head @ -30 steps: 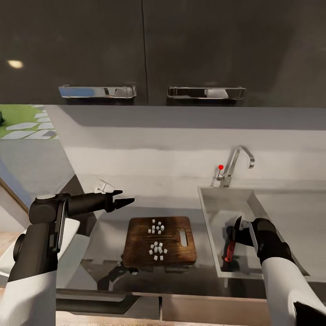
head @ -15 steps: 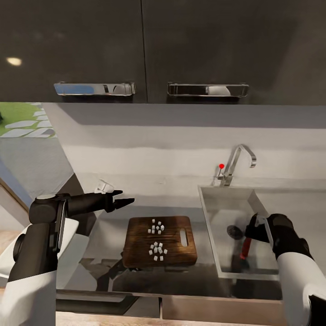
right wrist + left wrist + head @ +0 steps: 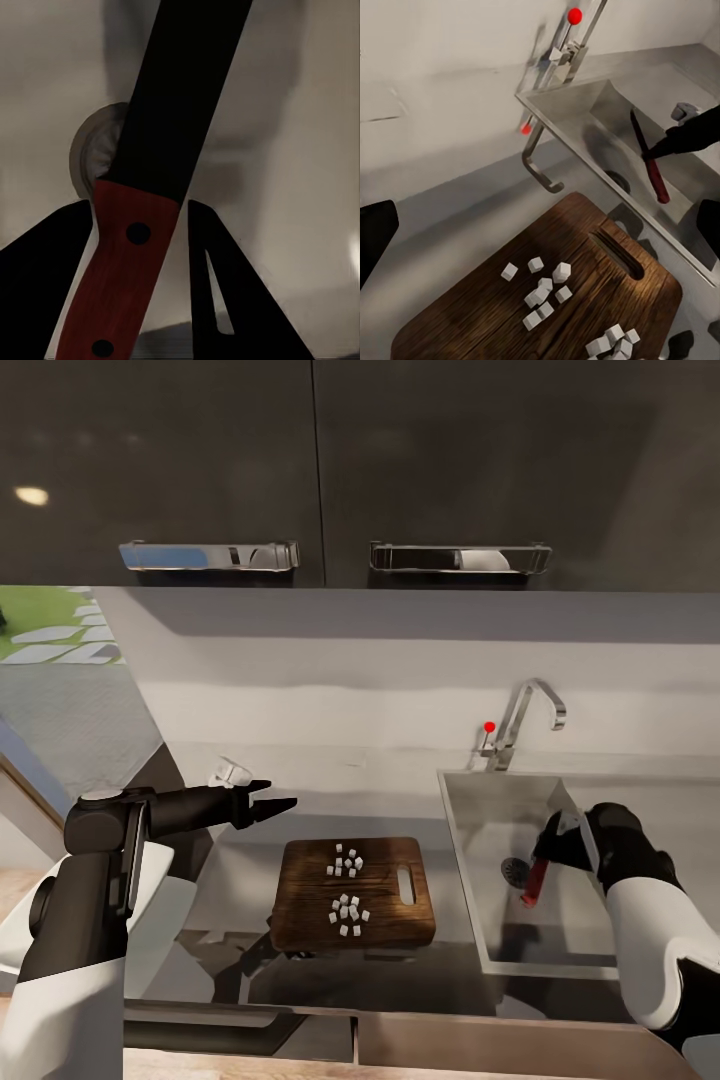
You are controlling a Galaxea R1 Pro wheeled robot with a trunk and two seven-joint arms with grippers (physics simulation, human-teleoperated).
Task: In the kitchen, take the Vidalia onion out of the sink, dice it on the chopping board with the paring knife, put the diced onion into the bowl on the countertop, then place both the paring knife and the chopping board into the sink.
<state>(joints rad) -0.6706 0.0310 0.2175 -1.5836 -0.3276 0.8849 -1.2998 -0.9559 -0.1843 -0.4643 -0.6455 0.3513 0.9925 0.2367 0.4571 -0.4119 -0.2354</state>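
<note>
The paring knife [image 3: 535, 881] is hanging over the sink [image 3: 470, 880] near the drain, clamped in the right gripper [image 3: 552, 850], while diced onion [image 3: 347, 913] is sitting on the chopping board [image 3: 305, 915] and the left gripper [image 3: 272, 800] is hovering wide open, holding nothing.

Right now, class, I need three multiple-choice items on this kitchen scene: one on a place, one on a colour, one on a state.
1. Where are the onion cubes?
A. in the sink
B. on the chopping board
C. on the floor

2. What colour is the paring knife's handle?
A. red
B. green
C. white

3. What is the right gripper doing?
A. hanging open
B. gripping the tap
C. gripping the knife

Answers:
1 B, they lie on the chopping board.
2 A, the paring knife shows it.
3 C, the right gripper holds it over the sink.
</note>
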